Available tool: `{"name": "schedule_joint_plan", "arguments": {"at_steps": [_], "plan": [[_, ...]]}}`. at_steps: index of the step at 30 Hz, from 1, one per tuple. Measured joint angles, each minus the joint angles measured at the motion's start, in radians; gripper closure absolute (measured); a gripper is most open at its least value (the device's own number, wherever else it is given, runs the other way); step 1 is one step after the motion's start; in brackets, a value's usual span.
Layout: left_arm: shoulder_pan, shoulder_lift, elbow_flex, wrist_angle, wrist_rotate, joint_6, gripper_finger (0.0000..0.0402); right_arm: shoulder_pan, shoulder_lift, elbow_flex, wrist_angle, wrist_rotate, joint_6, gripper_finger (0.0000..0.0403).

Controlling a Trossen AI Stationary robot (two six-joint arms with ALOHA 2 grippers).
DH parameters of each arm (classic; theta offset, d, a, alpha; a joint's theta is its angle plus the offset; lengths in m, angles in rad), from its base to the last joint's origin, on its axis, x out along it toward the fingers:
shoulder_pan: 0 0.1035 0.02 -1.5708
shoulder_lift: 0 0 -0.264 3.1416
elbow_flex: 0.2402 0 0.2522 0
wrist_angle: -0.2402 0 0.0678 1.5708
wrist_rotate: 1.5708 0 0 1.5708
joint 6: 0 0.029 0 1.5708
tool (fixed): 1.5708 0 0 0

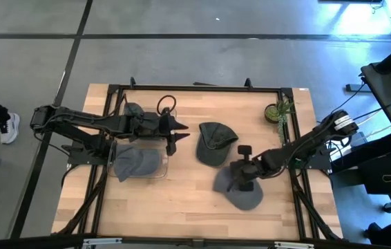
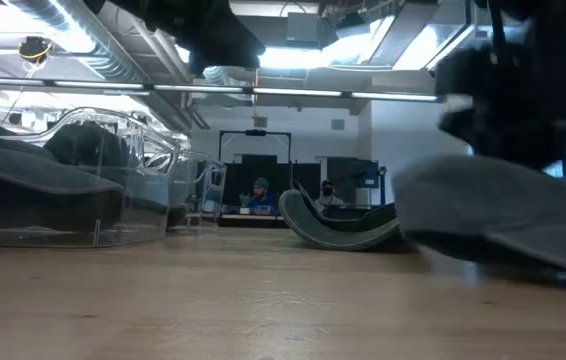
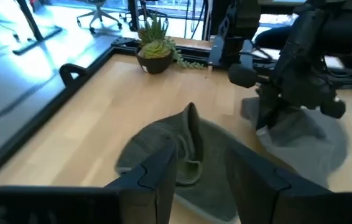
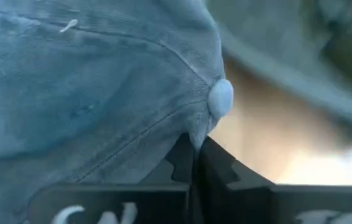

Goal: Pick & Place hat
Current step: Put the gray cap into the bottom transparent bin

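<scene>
A light grey cap (image 1: 245, 194) lies near the table's right near part, and my right gripper (image 1: 240, 174) is down on it, shut on its crown. The low view shows this grey cap (image 2: 503, 212) close up at the right. A dark green cap (image 1: 215, 143) rests upside down on its crown mid-table, also seen as the dark cap (image 3: 176, 149) in the left wrist view. My left gripper (image 1: 176, 136) hovers open just left of it, fingers (image 3: 157, 177) pointing toward it. Another grey cap (image 1: 135, 163) lies in a clear bin. My right gripper pinches a fold of the grey cap's crown cloth (image 4: 196, 138) between its two shut fingers (image 4: 179, 163), just below the top button (image 4: 219, 98). It comes at the crown from above. The cap's brim side (image 2: 523, 255) stays low at the table.
Two clear plastic bins (image 1: 155, 169) stand at the table's left half, one farther back holding another grey cap (image 1: 134, 111). A small potted plant (image 1: 278, 111) sits at the far right corner. A black frame rail (image 1: 195, 88) rims the table. People show in the room beyond.
</scene>
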Motion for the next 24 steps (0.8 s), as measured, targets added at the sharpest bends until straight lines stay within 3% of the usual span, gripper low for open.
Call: {"name": "schedule_joint_plan", "arguments": {"at_steps": [11,16,24], "plan": [[0.0,0.0,0.0,0.025,0.042,-0.244,0.0272,-0.034,-0.002,0.21,0.011,0.261,-0.323,0.0391],[0.0,0.0,0.0,0.073,0.139,-0.161,0.0276,-0.084,-0.003,0.218,0.075,0.335,-0.402,0.0391],[0.0,0.0,0.0,0.072,0.153,-0.065,0.0256,-0.151,-0.004,0.219,0.238,0.342,-0.498,0.0392]]}}
